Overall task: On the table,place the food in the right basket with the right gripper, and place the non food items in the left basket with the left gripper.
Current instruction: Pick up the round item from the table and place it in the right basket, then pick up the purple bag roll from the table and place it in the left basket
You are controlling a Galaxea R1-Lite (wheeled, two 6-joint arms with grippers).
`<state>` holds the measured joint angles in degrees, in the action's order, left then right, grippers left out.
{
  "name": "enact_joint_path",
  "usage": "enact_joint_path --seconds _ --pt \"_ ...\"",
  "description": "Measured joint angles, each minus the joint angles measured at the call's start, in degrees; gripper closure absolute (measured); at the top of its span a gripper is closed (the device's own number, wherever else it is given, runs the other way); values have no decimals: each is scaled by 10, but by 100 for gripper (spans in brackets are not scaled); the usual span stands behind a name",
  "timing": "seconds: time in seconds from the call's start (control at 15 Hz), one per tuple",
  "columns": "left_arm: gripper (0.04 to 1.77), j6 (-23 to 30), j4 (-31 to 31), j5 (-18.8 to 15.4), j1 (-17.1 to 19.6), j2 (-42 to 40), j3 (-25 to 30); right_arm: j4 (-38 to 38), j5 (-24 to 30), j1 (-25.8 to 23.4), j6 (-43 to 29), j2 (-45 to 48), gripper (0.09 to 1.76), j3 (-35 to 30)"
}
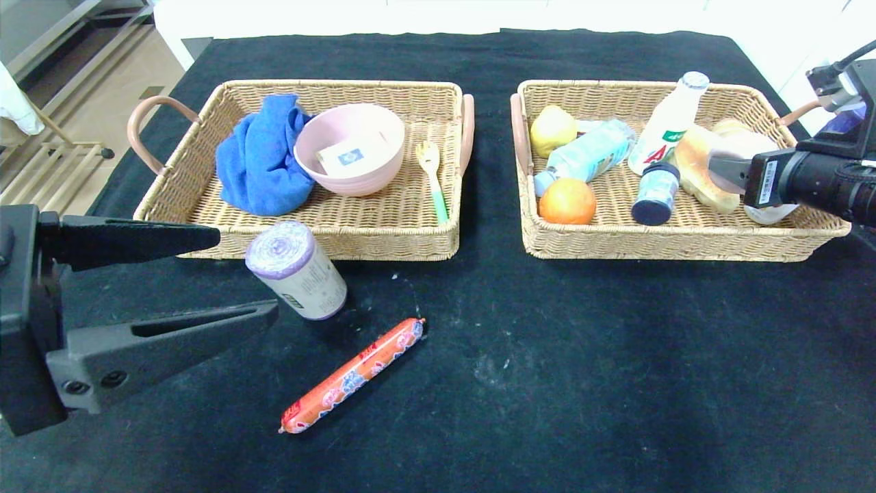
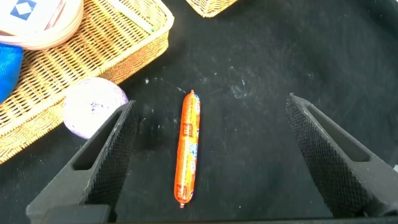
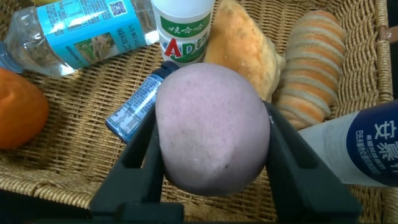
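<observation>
right gripper clamps a pale pink bun above the right basket, while the left gripper gapes over the sausage.

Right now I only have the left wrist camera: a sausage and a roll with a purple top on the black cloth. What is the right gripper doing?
Observer: The right gripper is shut on a pale pink round item, held over the right basket.
Operator: What is already in that basket?
Observer: An orange, a pear, a water bottle, a white drink bottle and bread.
Operator: I see a bowl and a blue cloth in the left basket. Anything else?
Observer: A fork lies along the right side of the left basket, beside the bowl.
</observation>
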<state>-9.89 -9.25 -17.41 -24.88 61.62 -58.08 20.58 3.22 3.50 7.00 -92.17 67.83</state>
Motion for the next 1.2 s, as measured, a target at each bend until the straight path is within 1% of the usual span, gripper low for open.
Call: enact_joint_path --seconds 0.2,0.47,0.67,1.0,1.2 --pt "9 0 0 0 0 -1 -1 0 0 0 0 1 60 0" --pt "9 0 0 0 0 -1 -1 0 -1 2 0 3 42 0" --pt "9 0 1 0 0 -1 -1 -1 2 6 0 3 33 -1" --pt "9 0 2 1 0 -3 -1 -7 8 9 1 13 24 -2" --pt "9 0 1 1 0 -4 -1 -63 11 12 2 41 21 -2"
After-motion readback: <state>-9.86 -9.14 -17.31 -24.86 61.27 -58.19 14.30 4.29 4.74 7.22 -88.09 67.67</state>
